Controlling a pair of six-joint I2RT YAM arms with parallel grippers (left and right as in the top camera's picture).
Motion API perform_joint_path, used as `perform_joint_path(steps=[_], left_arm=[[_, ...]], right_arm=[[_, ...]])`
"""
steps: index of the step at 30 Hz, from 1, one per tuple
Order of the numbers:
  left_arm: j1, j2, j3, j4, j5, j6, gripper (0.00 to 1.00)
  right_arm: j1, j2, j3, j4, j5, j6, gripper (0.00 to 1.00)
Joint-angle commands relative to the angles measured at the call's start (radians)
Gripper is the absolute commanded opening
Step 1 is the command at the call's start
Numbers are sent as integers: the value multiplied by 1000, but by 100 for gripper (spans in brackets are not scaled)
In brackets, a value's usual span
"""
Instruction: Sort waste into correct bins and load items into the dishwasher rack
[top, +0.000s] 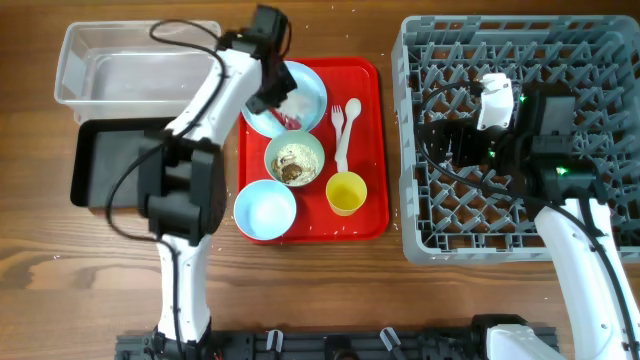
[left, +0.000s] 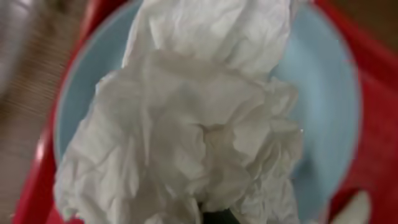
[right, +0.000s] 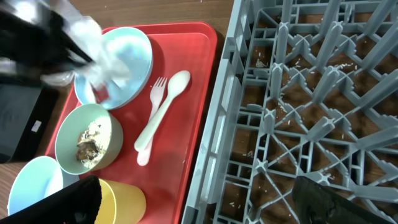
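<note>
My left gripper (top: 274, 88) is over the pale blue plate (top: 312, 92) on the red tray, shut on the crumpled white napkin (top: 298, 101). The napkin (left: 186, 124) fills the left wrist view and hides the fingers, with the plate (left: 323, 106) behind it. The red-and-dark wrapper (top: 288, 121) lies on the plate's near edge. The green bowl (top: 295, 160) holds brown scraps and rice crumbs. The blue bowl (top: 265, 210), yellow cup (top: 346, 192), white fork (top: 338, 118) and spoon (top: 347, 135) lie on the tray. My right gripper (right: 199, 205) is open and empty over the grey rack (top: 520, 225).
The clear tub (top: 130, 62) stands at the back left with the black tray (top: 110, 165) just in front of it. The flat red serving tray (top: 370, 215) lies between them and the rack. Rice crumbs lie scattered under the rack's grid (right: 311, 93).
</note>
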Motion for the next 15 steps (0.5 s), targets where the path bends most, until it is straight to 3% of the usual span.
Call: perform_joint_path(steps=[1,6,10,11,12,13,14,15], left_arm=[[72,-223,54,8,-22,42,4],[283,-256,52,14,-48,42,4],[401,-132,44,85,-58,41,4],[413,-92,44,92,-58,41,19],[414,-69,44,90,-58,42,45],[414,-64,44,82,-58,43,64],[414,-69,47,85,-46,81,77],[414,-79,57,87,-18,129,82]], right_arm=[[-2,10,21,1,-20,7,100],[-2,10,21,4,-20,7,100],[-2,10,21,7,-19,7,100],[-2,10,21,7,-19,6,100],[-2,10,21,6,-19,7,100],[-2,10,21,6,-20,7,100],[-2,10,21,7,-19,7,100],[-2,10,21,6,-19,7,100]])
